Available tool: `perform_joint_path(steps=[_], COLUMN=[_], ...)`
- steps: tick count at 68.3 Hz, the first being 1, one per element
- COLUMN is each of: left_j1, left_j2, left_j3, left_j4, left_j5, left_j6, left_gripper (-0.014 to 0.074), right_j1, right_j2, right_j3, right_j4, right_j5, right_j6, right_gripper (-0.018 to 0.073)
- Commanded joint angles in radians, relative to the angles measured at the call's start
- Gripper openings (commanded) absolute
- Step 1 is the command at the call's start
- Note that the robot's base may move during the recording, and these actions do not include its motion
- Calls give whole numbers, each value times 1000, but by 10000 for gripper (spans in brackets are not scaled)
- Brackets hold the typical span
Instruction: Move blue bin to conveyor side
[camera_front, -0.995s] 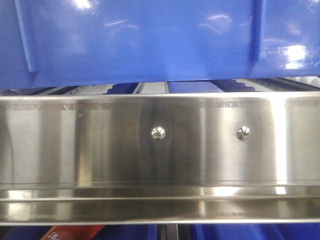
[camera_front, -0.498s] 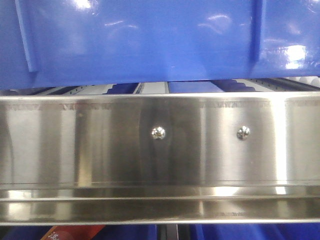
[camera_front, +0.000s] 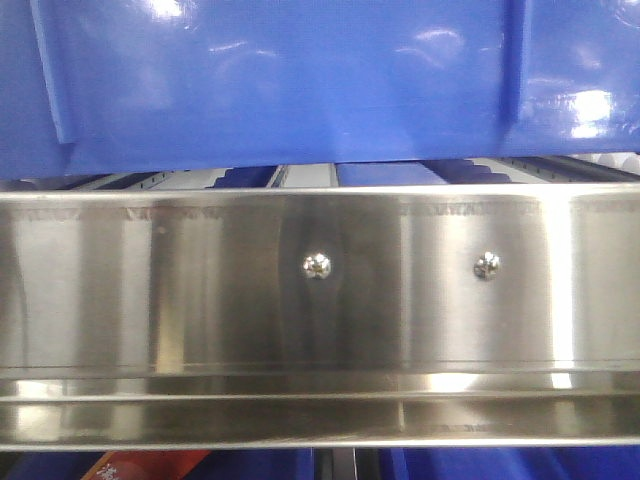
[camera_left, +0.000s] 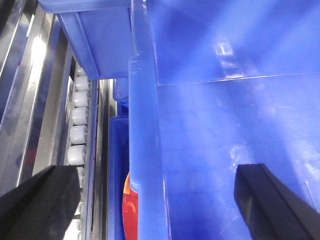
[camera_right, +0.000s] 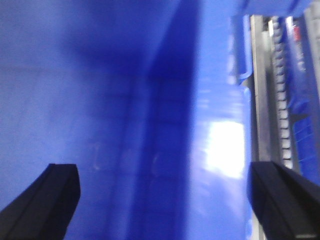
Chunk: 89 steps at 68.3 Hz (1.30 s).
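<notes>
Large glossy blue plastic bin (camera_front: 280, 90): fills the upper front view, directly above shiny stainless steel rail (camera_front: 200, 290) with two screws (camera_front: 317, 264). Left pincer (camera_left: 155, 200): spread apart, straddling the bin's thick rim (camera_left: 145, 125). Right pincer (camera_right: 162, 200): spread apart, bin wall between

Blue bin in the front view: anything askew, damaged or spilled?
No spill or damage shows. The blue bin looks slightly tilted: its lower edge slopes against the level steel rail, the gap wider toward the right.
</notes>
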Motion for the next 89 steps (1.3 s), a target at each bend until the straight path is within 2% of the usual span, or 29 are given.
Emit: perform_joint_path(steps=[1,45,58,67,79,89], left_j1=[-5,-3,66,94,94,94], left_j2=[-3,4,46,90,141,167], left_j3=[-8,-8,-19,-22,-23,-24], left_j4=[-3,-3,-8,-45,-122,-122], left_j5=[-8,-8,-23,-23,-45,-69], left_j6=[-10,-8,10,52,79,79], left_gripper=[529,529,529,529,529,529], right_j1=[0,0,0,0,0,0], right_j2=[4,-8,-18,-18,-18,-18], right_j3=[-9,-9,-9,-9,-9,-9], right_j4=[-29,-43,-48,-48,-48,-50], right_j5=[-11,-11,-11,-11,-11,-11], right_j6=[0,18,18,18,18,18], right_gripper=[559,559,559,559,559,559])
